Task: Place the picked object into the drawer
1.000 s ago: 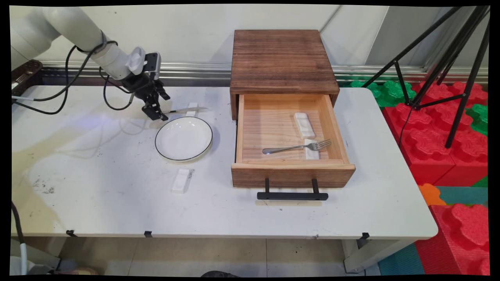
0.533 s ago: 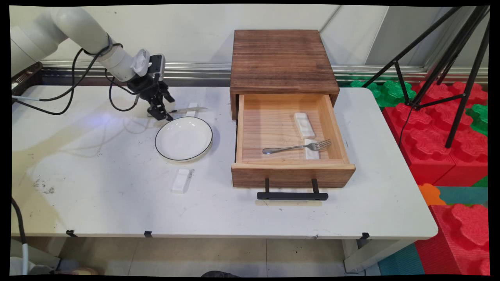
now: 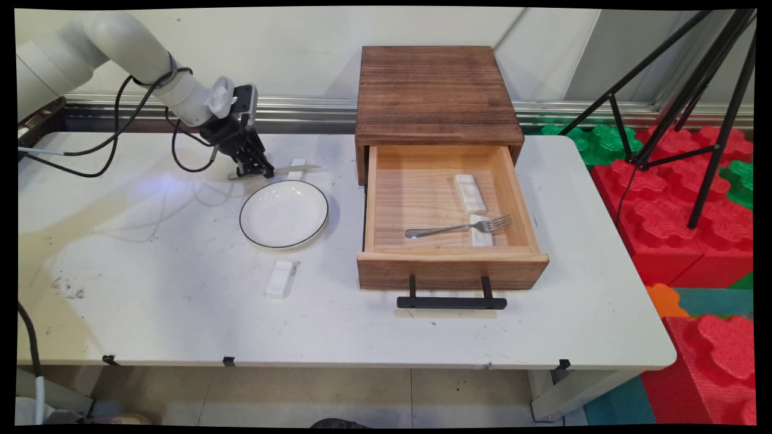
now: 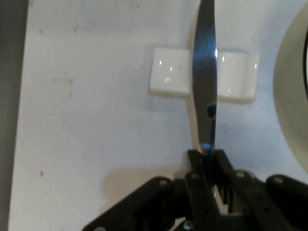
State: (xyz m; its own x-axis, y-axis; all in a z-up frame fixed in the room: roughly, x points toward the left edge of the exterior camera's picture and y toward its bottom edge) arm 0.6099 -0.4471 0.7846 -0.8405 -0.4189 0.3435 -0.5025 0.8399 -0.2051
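While its fingers pinch the silver table knife [image 4: 205, 86] on the white ceramic rest [image 4: 168, 77], the black gripper [image 3: 253, 170] sits upper left, above the black-rimmed white plate [image 3: 283, 213].

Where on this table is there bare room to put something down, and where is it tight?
Bare: the table left of the plate and along the near edge in front of the drawer's handle. Crowded: behind the plate, where the gripper is shut on the knife lying across its white rest. Another rest lies near the plate.
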